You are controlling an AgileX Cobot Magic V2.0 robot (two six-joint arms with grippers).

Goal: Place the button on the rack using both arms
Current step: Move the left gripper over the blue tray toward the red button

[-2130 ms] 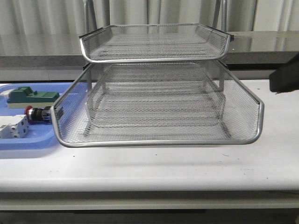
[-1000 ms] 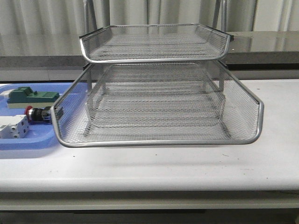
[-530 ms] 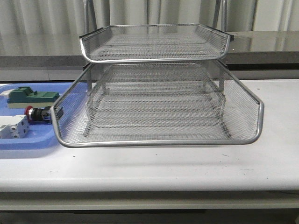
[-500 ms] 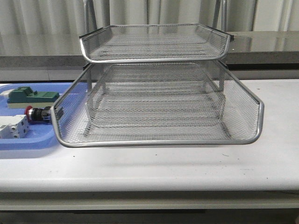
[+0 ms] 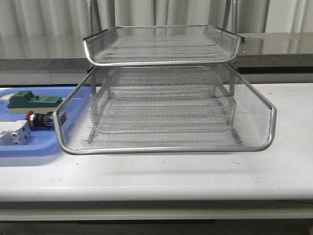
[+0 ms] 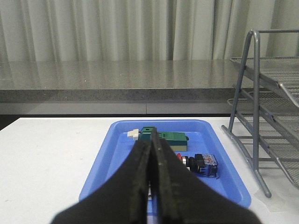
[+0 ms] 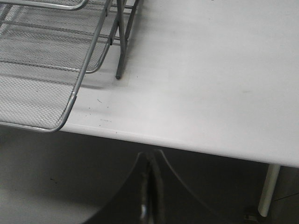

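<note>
The button (image 5: 39,119), with red cap, black body and blue rear block, lies in the blue tray (image 5: 34,148) at the left, beside the wire-mesh rack (image 5: 166,107). In the left wrist view the button (image 6: 201,163) lies in the tray (image 6: 112,154) just beyond and to one side of my left gripper (image 6: 151,144), which is shut and empty short of the tray. My right gripper (image 7: 152,161) is shut and empty, higher than the table's front edge (image 7: 187,147), apart from the rack's corner (image 7: 70,102). Neither arm shows in the front view.
A green block (image 5: 32,101) and a white terminal block (image 5: 13,133) also lie in the blue tray. The rack's legs (image 6: 254,140) stand right of the tray. A grey ledge and curtains run behind the table.
The dark arm part at the right edge of the earliest front view has gone out of view. The button, tray and rack have not moved.
</note>
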